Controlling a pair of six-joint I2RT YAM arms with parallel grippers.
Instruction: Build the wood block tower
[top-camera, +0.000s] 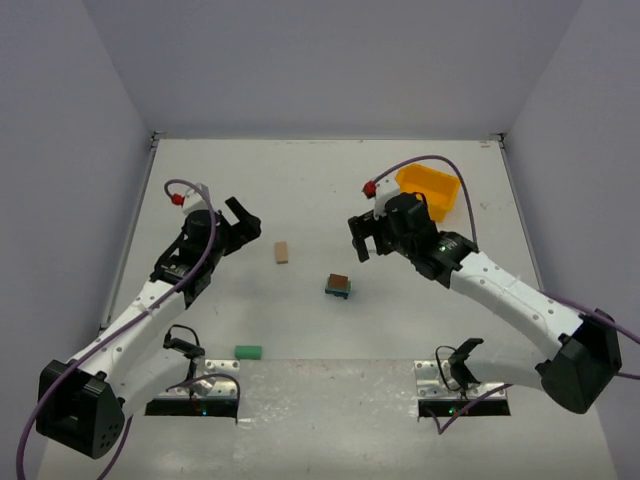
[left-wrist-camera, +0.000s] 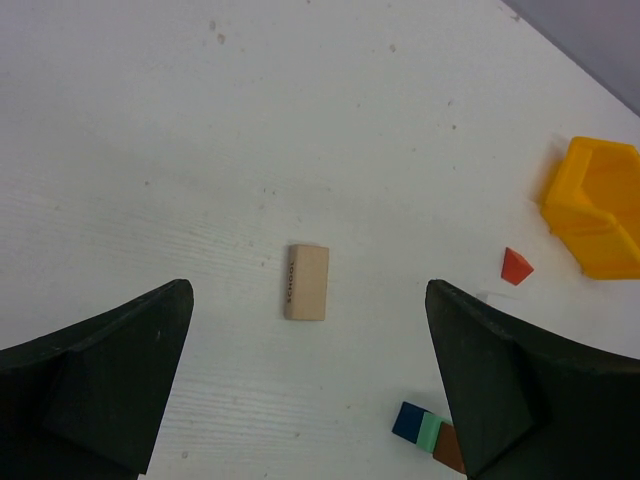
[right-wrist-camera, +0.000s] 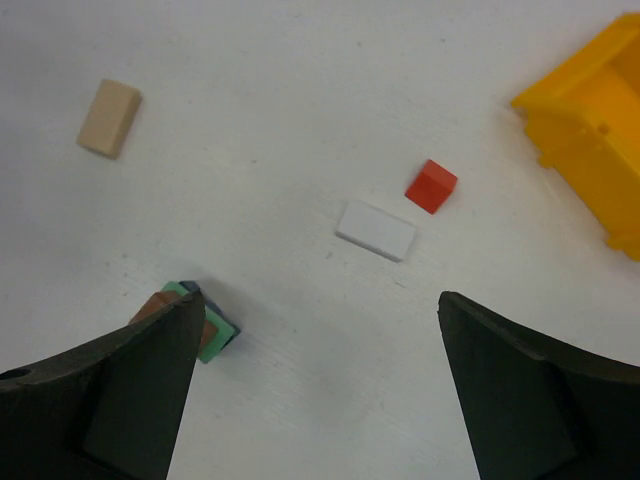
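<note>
A short stack (top-camera: 338, 286) stands mid-table: a blue block at the bottom, green in the middle, brown-red on top. It also shows in the left wrist view (left-wrist-camera: 428, 430) and the right wrist view (right-wrist-camera: 212, 335). A tan block (top-camera: 282, 252) lies flat to its left, also seen by the left wrist (left-wrist-camera: 306, 282) and the right wrist (right-wrist-camera: 110, 118). A green block (top-camera: 248, 351) lies near the front. A red block (right-wrist-camera: 431, 186) and a white block (right-wrist-camera: 375, 229) lie under my right arm. My left gripper (top-camera: 245, 218) is open and empty to the left of the tan block. My right gripper (top-camera: 362, 240) is open and empty, up and right of the stack.
A yellow bin (top-camera: 428, 190) stands at the back right, just behind my right gripper; it also shows in the right wrist view (right-wrist-camera: 590, 120) and the left wrist view (left-wrist-camera: 595, 205). The red block (left-wrist-camera: 516, 266) lies between the bin and the stack.
</note>
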